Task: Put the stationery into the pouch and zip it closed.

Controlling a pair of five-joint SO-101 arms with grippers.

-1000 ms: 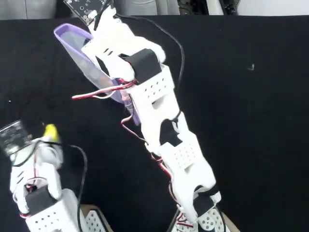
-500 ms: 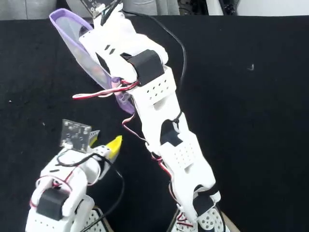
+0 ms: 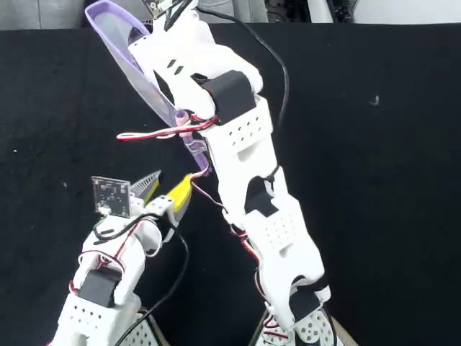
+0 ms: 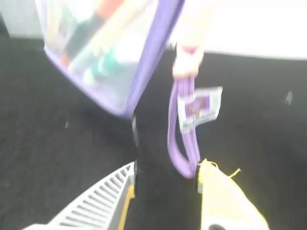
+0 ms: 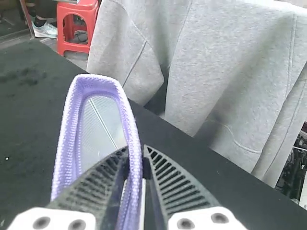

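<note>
Right now the R gripper (image 5: 136,149) is clamping, jaws nearly shut, on the purple-edged clear plastic pouch (image 3: 119,40), holding it tilted above the black cloth table (image 3: 374,180). The L gripper (image 4: 167,165) is sitting wide open & empty below it. The pouch's purple fabric strap loop (image 4: 181,139) is dangling between its fingertips, close by the yellow one.

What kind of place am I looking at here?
Probably a small workshop or lab room: white robot arms at a black-covered table, with a red stool and a grey sweatshirt behind it.
</note>
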